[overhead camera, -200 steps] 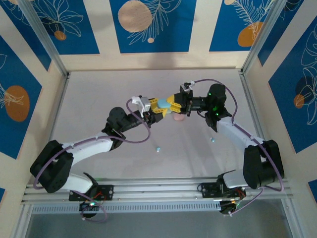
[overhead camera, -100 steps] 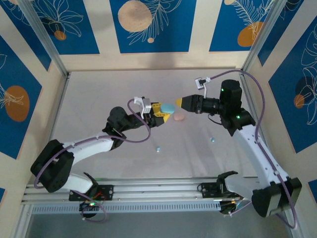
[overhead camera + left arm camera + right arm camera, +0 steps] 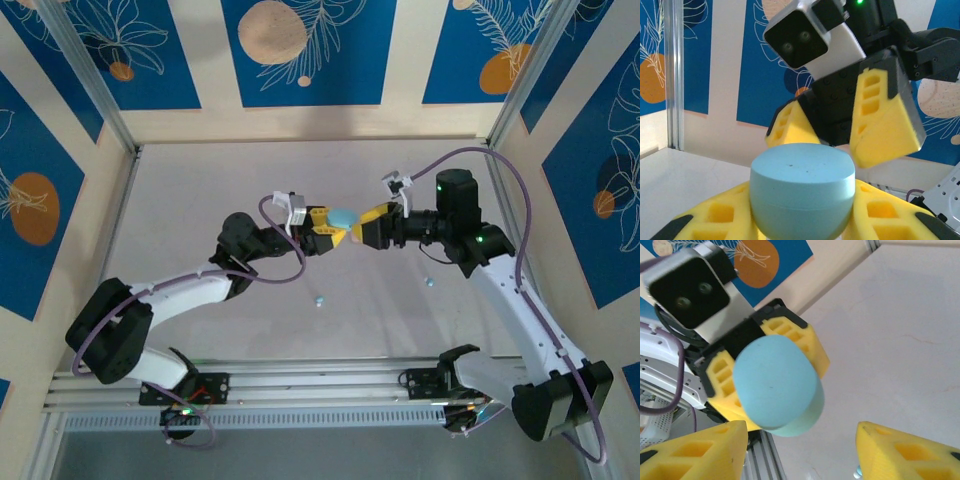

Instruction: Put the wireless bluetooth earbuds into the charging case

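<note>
The left gripper (image 3: pixel 336 230) pinches the rounded light-blue plastic charging case (image 3: pixel 342 217) aloft, facing the right gripper (image 3: pixel 366 226), its jaws spread, probably to open the lid (image 3: pixel 802 162); tiny glossy pale-blue earbuds (image 3: pixel 320 300) lie on the grey table (image 3: pixel 200 200).

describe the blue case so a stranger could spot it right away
Find the table's middle, where both arms' yellow fingers nearly meet. The left gripper is shut on the light blue case, a smooth round puck, far bigger than the two tiny earbuds lying on the table.
</note>
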